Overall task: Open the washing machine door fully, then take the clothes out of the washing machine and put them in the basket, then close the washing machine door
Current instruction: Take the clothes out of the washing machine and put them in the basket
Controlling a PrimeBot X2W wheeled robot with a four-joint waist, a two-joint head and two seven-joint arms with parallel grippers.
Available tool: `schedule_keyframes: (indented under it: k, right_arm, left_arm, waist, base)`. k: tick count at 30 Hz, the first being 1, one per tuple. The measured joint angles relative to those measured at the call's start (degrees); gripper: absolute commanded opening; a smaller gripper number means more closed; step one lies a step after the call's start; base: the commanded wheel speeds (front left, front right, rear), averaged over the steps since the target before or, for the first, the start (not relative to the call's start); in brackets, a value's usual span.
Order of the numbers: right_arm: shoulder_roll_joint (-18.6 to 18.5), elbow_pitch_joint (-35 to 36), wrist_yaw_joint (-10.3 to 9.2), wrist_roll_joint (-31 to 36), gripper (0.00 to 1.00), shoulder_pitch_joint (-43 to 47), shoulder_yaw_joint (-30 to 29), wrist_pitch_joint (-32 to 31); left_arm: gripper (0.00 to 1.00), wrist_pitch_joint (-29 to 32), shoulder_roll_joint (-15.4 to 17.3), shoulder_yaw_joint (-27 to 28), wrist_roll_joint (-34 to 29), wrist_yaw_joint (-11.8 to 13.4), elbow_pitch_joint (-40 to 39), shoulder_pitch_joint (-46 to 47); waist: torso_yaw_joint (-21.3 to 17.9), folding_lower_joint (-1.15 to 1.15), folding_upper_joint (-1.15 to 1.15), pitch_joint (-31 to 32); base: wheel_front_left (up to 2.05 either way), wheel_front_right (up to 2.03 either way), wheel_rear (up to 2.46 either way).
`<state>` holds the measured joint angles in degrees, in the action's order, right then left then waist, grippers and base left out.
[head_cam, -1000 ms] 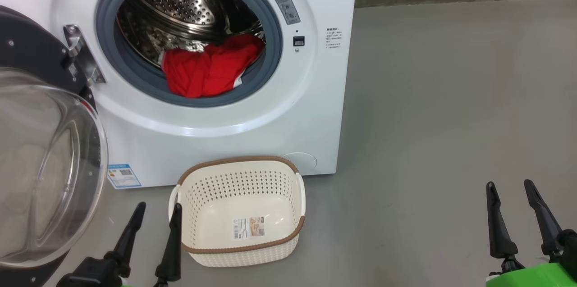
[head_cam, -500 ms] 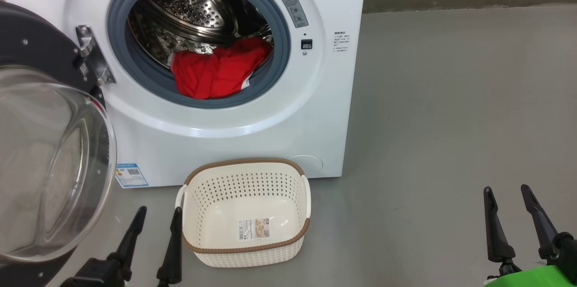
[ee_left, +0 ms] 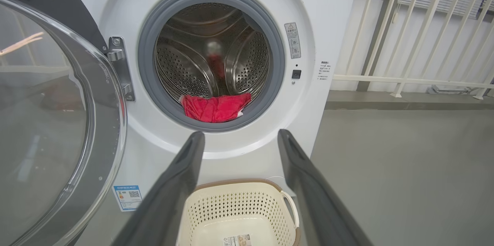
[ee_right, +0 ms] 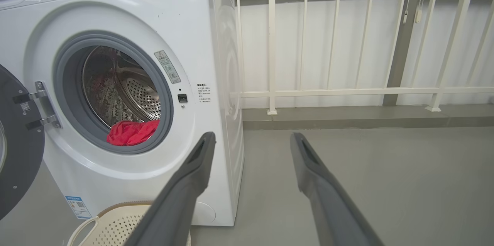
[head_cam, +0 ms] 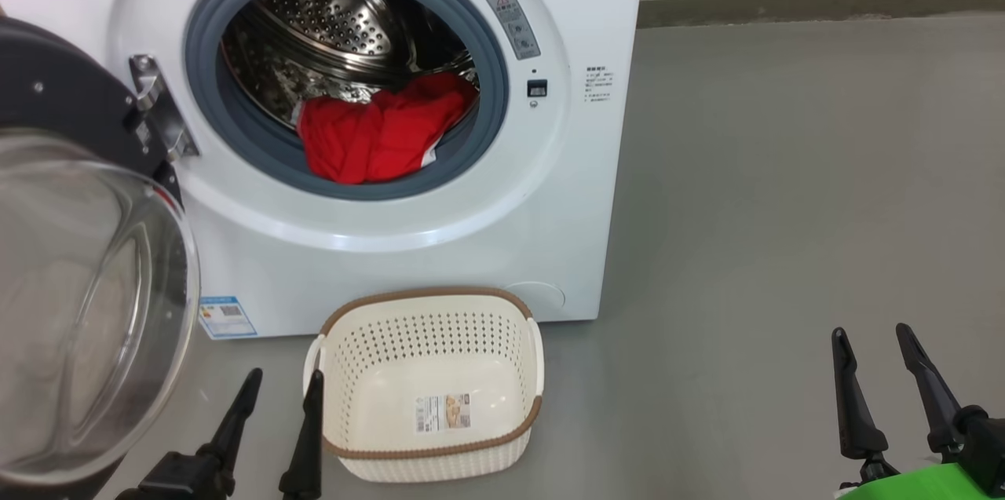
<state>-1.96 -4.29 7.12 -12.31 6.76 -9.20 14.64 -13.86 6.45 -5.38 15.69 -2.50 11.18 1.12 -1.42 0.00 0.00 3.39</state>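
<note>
a: what is changing here?
b: the whole head view is shifting, so the camera is moving, not the things; the washing machine door [head_cam: 86, 312] is standing wide open, so unloading looks next.
a: and the grippers?
b: the left gripper [head_cam: 284, 377] and right gripper [head_cam: 871, 331] are hanging parted, empty. the clothes [head_cam: 377, 135] are lying in the mouth of the washing machine [head_cam: 392, 249], well beyond them, above the basket [head_cam: 428, 294].

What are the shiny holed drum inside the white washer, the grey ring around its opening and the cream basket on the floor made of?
The perforated shiny drum looks like polished steel: it mirrors its surroundings. The grey-blue ring seems rubber: matte, soft-lipped. The cream perforated basket appears moulded plastic, smooth and slightly glossy; its brown rim only imitates weave, probably plastic too.
</note>
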Motion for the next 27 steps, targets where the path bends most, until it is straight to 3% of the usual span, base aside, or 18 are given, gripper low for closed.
schedule_keyframes:
  k: [14,23,27]
  right_arm:
    - [0.01,0.16,0.0,-0.32,1.0,-0.04,0.01,0.0]
    - [0.01,0.25,0.0,-0.32,1.0,-0.04,0.03,0.0]
    - [0.01,0.25,0.0,-0.32,1.0,-0.04,0.03,0.0]
  left_arm:
    - [1.0,-0.11,-0.26,-0.54,-0.48,1.19,-1.26,1.82]
    - [1.0,-0.43,-0.58,-0.34,-1.11,3.05,-1.27,1.82]
    - [1.0,-0.44,-0.51,-0.48,-1.08,2.71,-0.99,1.81]
  waist:
    - [0.66,0.0,0.0,-0.78]
    - [0.97,0.0,0.0,-0.68]
    - [1.1,0.0,0.0,-0.69]
  base:
    - [1.69,-1.67,-0.02]
    - [0.37,-0.37,0.0]
    - [0.0,0.0,0.0]
